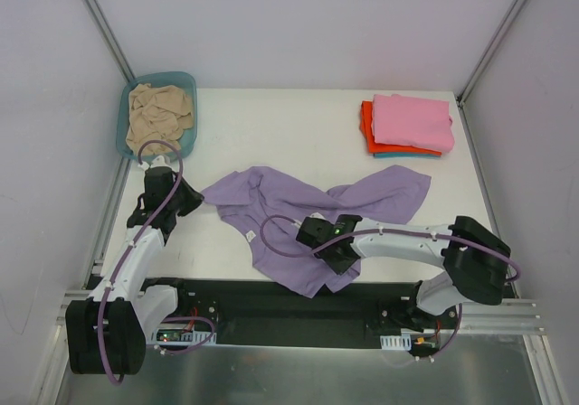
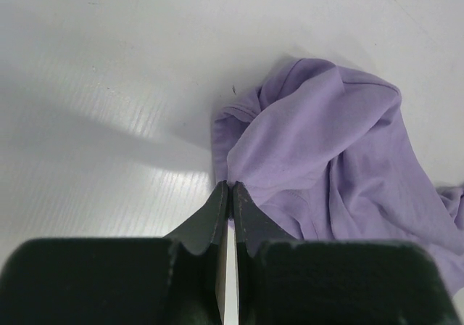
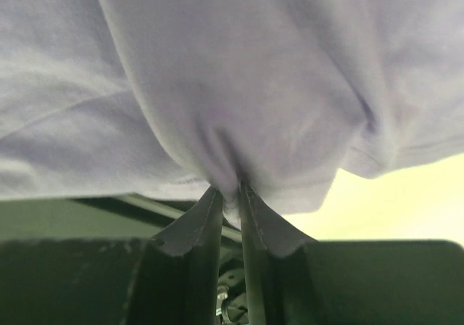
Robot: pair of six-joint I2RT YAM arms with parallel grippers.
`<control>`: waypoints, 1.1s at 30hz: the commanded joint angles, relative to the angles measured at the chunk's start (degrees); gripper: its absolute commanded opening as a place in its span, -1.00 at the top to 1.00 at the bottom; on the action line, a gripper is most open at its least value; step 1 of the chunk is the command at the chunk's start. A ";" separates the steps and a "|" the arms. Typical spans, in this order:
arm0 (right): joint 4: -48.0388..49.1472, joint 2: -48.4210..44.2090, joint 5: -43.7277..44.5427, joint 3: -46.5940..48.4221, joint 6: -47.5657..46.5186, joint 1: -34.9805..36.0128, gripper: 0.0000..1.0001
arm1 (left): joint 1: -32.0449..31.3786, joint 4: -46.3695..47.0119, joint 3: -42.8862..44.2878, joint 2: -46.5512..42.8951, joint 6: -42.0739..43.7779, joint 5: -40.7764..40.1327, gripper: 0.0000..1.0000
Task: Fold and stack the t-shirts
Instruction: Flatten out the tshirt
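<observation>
A lavender t-shirt (image 1: pixel 298 211) lies crumpled across the middle of the table, its near edge hanging over the table's front. My left gripper (image 1: pixel 195 197) is at the shirt's left end. In the left wrist view its tips (image 2: pixel 230 187) are pressed together on the bunched edge of the lavender t-shirt (image 2: pixel 326 144). My right gripper (image 1: pixel 314 239) is over the shirt's near part. Seen from the right wrist, it (image 3: pixel 230 194) pinches a fold of the lavender t-shirt (image 3: pixel 239 71), whose cloth drapes over the upper part of the view. At the back right is a folded stack with a pink t-shirt (image 1: pixel 413 120) on an orange-red one (image 1: pixel 366 127).
A teal basin (image 1: pixel 184 83) stands at the back left corner with a crumpled beige t-shirt (image 1: pixel 159 114) in it. A teal edge (image 1: pixel 398 155) shows under the folded stack. Metal frame rails run along both sides and the near edge (image 1: pixel 298 313).
</observation>
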 commanded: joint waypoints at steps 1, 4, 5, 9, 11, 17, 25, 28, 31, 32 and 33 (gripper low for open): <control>-7.06 -6.16 3.07 3.03 1.27 0.30 0.62 | 0.32 -0.02 -0.09 -0.69 1.11 -1.89 1.00; -7.78 -7.92 3.51 3.11 0.57 0.21 0.62 | 0.32 0.06 0.08 -0.69 1.19 -2.15 1.00; -7.69 -8.01 3.78 3.11 0.39 0.12 0.65 | 0.32 0.06 0.08 -0.60 1.19 -2.15 1.00; -5.58 -7.31 4.91 3.03 -0.05 -1.02 0.99 | 0.32 -0.02 0.43 0.19 1.11 -2.15 1.00; -4.44 -7.39 6.32 3.38 0.73 -2.51 0.99 | 0.32 -0.02 0.52 0.54 1.11 -2.59 1.00; -0.58 -11.08 8.00 5.05 -0.22 -12.70 0.99 | 0.32 0.15 1.92 1.85 0.84 -2.94 1.00; 4.88 -15.21 15.29 15.14 -7.42 -25.52 0.99 | 0.32 0.24 13.68 6.60 -1.35 -2.06 1.00; 4.27 -16.53 18.27 21.90 -12.60 -28.96 0.99 | 0.32 -0.11 19.83 6.52 -1.44 -2.24 1.00; 3.13 -18.81 20.47 28.15 -17.52 -31.60 0.99 | 0.32 -0.29 25.72 5.04 -1.53 -2.77 1.00; 2.95 -19.43 21.78 29.47 -18.67 -31.96 0.99 | 0.32 -0.29 27.14 4.50 -1.36 -3.29 1.00; 2.86 -20.22 22.06 31.92 -19.73 -32.13 0.99 | 0.32 -0.37 28.72 3.89 -1.01 -3.38 1.00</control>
